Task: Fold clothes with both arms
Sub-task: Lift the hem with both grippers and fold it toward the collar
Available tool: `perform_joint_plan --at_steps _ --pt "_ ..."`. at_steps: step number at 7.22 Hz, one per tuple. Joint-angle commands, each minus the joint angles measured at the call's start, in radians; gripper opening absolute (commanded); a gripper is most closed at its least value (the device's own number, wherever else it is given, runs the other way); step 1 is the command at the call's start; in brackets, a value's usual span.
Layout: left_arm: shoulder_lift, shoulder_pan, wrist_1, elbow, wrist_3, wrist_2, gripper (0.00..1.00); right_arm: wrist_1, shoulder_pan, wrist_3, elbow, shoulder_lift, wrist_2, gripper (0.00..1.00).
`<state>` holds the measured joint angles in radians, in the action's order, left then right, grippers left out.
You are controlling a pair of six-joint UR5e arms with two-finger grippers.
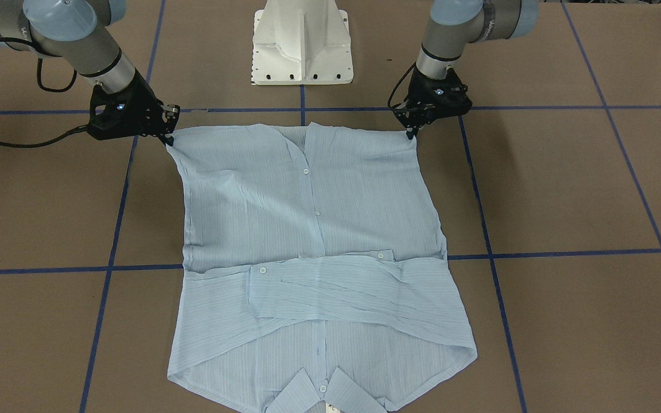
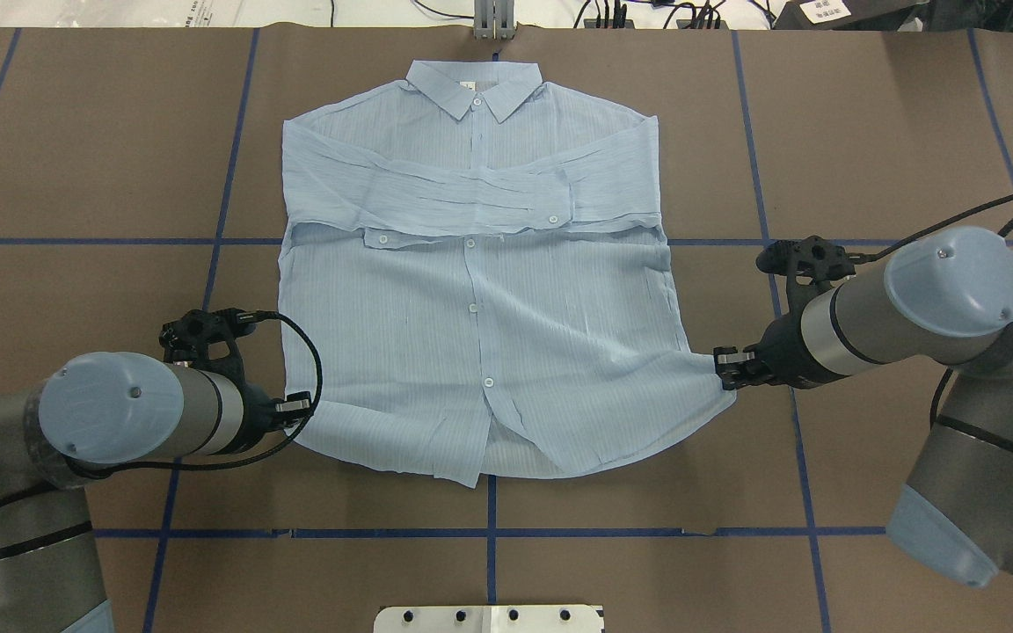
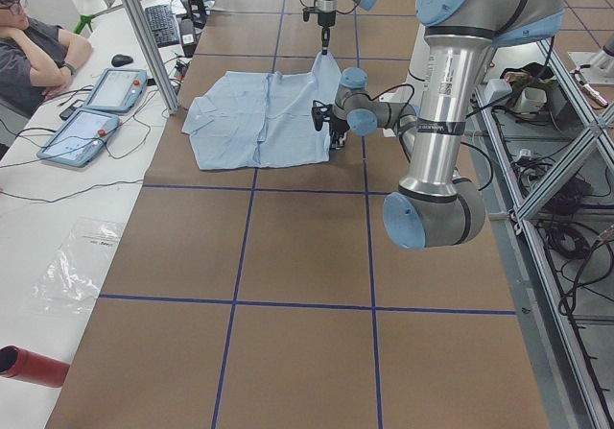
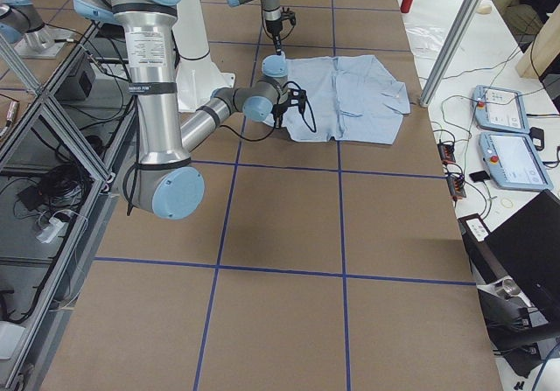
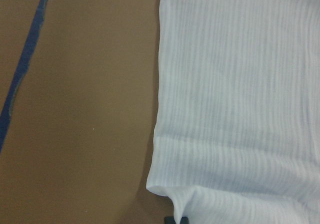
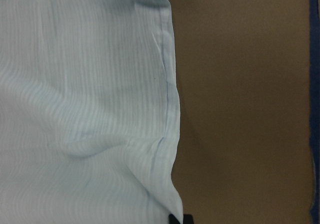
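Left claw (image 2: 299, 407) and right claw (image 2: 723, 370) each pinching a near hem corner of the thin pale blue striped button-up shirt (image 2: 471, 299) spread on the brown tabletop (image 2: 76, 158), raise evenly, keep the hem taut, lay toward the far collar (image 2: 476, 88).

I work in a robotics lab. My left arm (image 2: 120, 413) and right arm (image 2: 911, 299) flank a white pedestal (image 1: 302, 46) on a brown-papered table (image 2: 76, 132) gridded with blue tape (image 2: 489, 532). An aluminium frame post (image 3: 143, 37) edges it. Two teach pendants (image 3: 113, 89), a keyboard (image 3: 165, 26), a mouse (image 3: 121, 60) and a seated person (image 3: 34, 50) line the white side desk (image 3: 38, 218).
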<state>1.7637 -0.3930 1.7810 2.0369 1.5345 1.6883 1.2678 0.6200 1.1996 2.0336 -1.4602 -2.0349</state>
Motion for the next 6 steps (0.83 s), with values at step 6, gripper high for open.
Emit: perform_joint_plan --at_steps 6 --pt "0.011 -0.367 0.015 0.006 -0.305 0.239 0.0 0.011 0.199 0.009 -0.111 0.212 -0.111 0.0"
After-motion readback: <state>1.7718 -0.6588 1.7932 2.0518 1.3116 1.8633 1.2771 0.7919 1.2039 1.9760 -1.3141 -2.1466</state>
